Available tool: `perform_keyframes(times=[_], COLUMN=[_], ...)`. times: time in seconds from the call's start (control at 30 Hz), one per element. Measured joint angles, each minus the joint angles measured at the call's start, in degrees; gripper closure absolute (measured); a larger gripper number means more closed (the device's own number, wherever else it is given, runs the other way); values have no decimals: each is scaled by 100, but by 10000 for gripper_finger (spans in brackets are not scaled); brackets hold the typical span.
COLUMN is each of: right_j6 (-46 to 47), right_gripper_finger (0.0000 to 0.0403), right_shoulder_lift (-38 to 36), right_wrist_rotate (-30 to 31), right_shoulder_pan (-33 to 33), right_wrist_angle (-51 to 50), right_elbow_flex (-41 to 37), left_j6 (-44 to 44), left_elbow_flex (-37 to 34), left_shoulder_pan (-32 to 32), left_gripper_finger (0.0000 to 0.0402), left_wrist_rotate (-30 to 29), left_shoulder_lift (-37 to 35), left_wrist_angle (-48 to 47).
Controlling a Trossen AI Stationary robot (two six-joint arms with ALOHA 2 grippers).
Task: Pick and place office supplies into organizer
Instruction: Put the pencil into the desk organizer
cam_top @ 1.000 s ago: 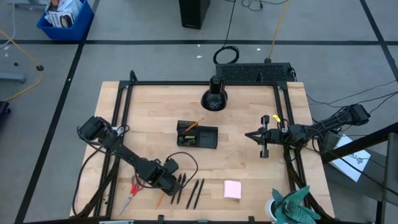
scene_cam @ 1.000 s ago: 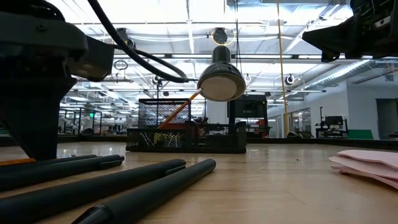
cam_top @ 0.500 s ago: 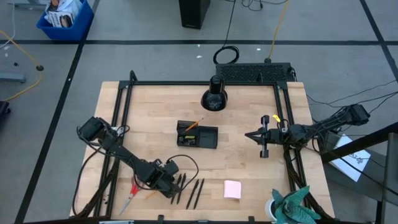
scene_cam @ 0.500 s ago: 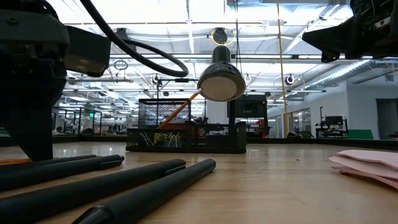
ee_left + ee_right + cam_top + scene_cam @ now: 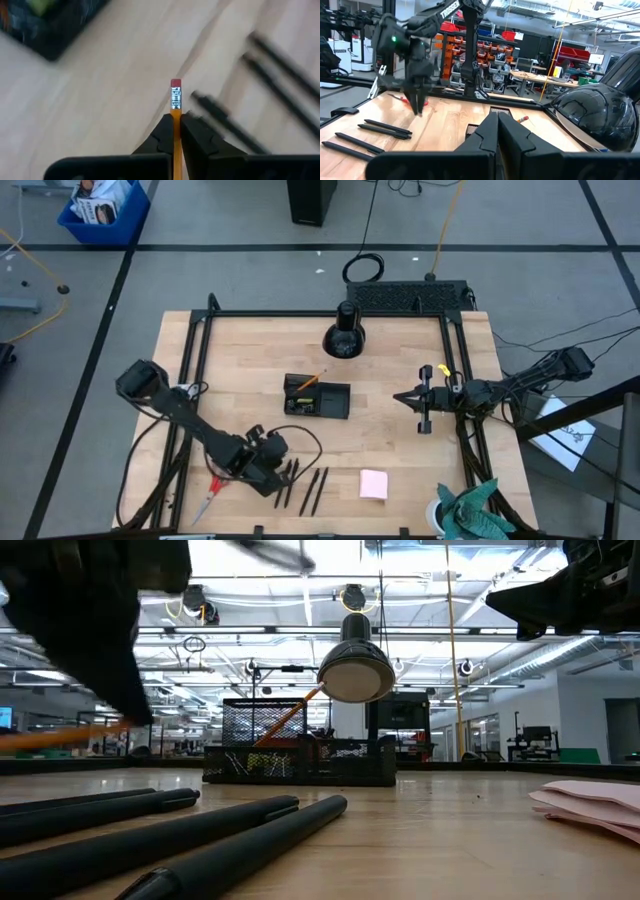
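Our left gripper (image 5: 175, 131) has its jaws clamped on an orange pencil (image 5: 175, 107). A second ago they stood wider, low over the desk (image 5: 400, 450); since then the arm has lifted, and in the low view the pencil (image 5: 60, 736) hangs clear of the wood. It runs forward between the jaws, eraser end leading — roughly level. The black pens (image 5: 305, 485) lie just beside, the organizer (image 5: 318, 400) mid-desk. Our right gripper (image 5: 417, 398) waits at the right, jaws shut.

Grey floor (image 5: 230, 280) with black tape lines, blue bin (image 5: 104, 210) far left, strip-lit ceiling (image 5: 420, 615), red-stocked shelving (image 5: 495, 50)
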Motion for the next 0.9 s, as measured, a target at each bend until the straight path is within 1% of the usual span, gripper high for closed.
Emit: perform_keyframes(times=[0.13,0.23,0.37,0.43,0.5,0.67,0.77,0.9], right_j6=[-4,-4,13,7,1,2,-8,-59], right_gripper_finger=[399,399,399,399,399,399,399,399], right_shoulder_lift=[0,6,13,13,13,13,13,13], right_wrist_rotate=[2,1,2,2,2,2,2,2], right_shoulder_pan=[-1,0,0,0,-2,0,-2,-2], right_wrist_angle=[1,1,0,2,1,2,0,0], right_elbow_flex=[-1,0,-1,-1,-1,1,0,-1], left_j6=[986,2019,4055,5090,5903,6894,7298,7778], left_elbow_flex=[2,13,28,26,26,24,22,24], left_shoulder_pan=[27,83,140,142,205,606,988,1648], left_gripper_finger=[391,395,384,379,379,389,391,381], left_wrist_rotate=[-579,-969,-1000,-925,-874,-871,-503,144], left_shoulder_lift=[-409,-715,-1121,-1303,-1452,-1968,-2186,-2389], left_wrist_angle=[367,1015,2435,2840,3084,3156,3130,3195])
